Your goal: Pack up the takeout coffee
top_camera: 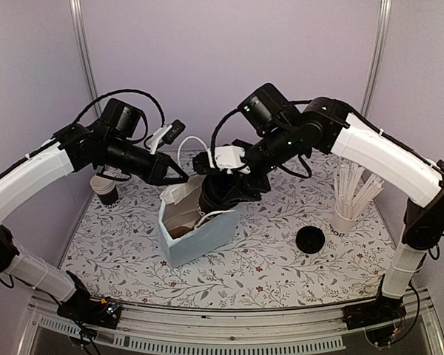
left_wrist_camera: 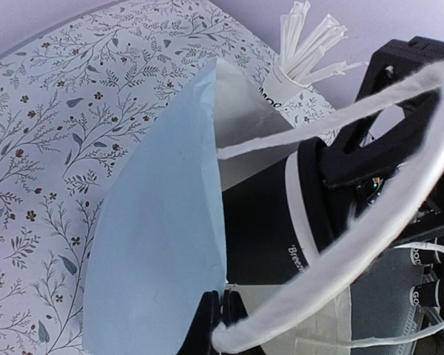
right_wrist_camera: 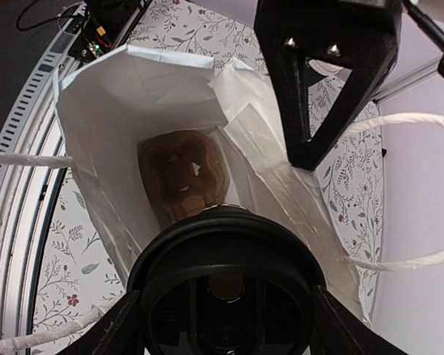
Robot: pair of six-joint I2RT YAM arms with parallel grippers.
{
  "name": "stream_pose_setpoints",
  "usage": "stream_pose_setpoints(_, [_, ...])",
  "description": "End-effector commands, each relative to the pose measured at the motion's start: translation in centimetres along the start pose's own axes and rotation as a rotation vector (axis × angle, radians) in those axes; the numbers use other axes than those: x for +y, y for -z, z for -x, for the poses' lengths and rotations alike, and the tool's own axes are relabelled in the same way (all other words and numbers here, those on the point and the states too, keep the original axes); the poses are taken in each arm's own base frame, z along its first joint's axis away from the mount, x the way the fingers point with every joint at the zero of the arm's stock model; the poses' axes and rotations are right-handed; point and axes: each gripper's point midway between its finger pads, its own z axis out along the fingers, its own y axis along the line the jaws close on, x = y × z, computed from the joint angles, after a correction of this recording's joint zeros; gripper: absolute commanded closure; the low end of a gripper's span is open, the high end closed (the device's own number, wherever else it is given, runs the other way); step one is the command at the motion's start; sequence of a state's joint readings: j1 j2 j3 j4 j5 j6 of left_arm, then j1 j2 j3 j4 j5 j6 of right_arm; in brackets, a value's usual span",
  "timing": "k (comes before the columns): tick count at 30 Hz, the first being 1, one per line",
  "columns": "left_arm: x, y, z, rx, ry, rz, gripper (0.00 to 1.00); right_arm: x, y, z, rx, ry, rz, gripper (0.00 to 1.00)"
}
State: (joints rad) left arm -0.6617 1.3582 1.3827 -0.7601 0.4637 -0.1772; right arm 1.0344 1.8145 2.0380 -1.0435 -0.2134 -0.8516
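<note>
Your left gripper [top_camera: 183,179] is pinched shut on the far-left rim of the pale-blue paper bag [top_camera: 200,240]. Your right gripper [top_camera: 222,194] is clamped round the black cup [left_wrist_camera: 259,214], which sits at the bag's open mouth between its string handles. You can read "Breez" on the cup, but the rest is hidden. A brown cardboard carrier [right_wrist_camera: 181,174] lies inside the bag. To the bag's right are a black lid [top_camera: 311,240] and a white cup of stirrers [top_camera: 346,218], its print too small to read.

Left arm reaches inward; left gripper [top_camera: 184,178] is clamped on the rear rim of the pale-blue bag [top_camera: 200,240]. Right arm arches above the bag; right gripper [top_camera: 222,195] points down, jaws spread around the black cup [right_wrist_camera: 226,296].
</note>
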Motion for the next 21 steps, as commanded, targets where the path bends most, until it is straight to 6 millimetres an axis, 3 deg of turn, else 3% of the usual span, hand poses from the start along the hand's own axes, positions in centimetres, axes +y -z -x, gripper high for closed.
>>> stream_pose_setpoints(1, [-1.1, -0.3, 1.3, -0.020, -0.026, -0.021, 1.00, 0.5, 2.0, -0.7, 0.035, 0.026, -0.036, 0.46])
stream_pose_setpoints(3, [-1.6, -0.2, 1.7, -0.025, -0.040, -0.030, 0.97, 1.0, 2.2, -1.0, 0.049, 0.027, -0.025, 0.46])
stream_pose_setpoints(4, [-2.1, -0.1, 2.0, -0.033, -0.049, -0.033, 0.87, 1.2, 2.3, -1.1, 0.053, 0.028, -0.022, 0.46])
stream_pose_setpoints(8, [-4.7, 2.0, 4.3, -0.137, -0.126, -0.112, 0.27, 2.5, 1.9, -2.1, 0.089, 0.047, -0.004, 0.47])
stream_pose_setpoints(10, [-5.4, 3.7, 5.9, -0.241, -0.175, -0.109, 0.06, 2.9, 1.6, -2.8, 0.102, 0.050, -0.001, 0.47])
stream_pose_setpoints(13, [-3.5, 5.3, 7.7, -0.342, -0.173, -0.048, 0.01, 3.6, 1.2, -3.4, 0.114, 0.051, 0.012, 0.48])
stream_pose_setpoints(16, [0.7, 5.1, 8.2, -0.363, -0.102, 0.053, 0.00, 4.0, 1.2, -3.3, 0.117, 0.062, 0.013, 0.48])
stream_pose_setpoints(18, [4.3, 4.1, 7.5, -0.354, -0.038, 0.130, 0.00, 4.1, 1.3, -3.2, 0.123, 0.074, 0.009, 0.48])
stream_pose_setpoints(21, [9.1, 1.0, 5.1, -0.303, 0.058, 0.170, 0.00, 4.5, 1.2, -3.2, 0.124, 0.101, 0.005, 0.48])
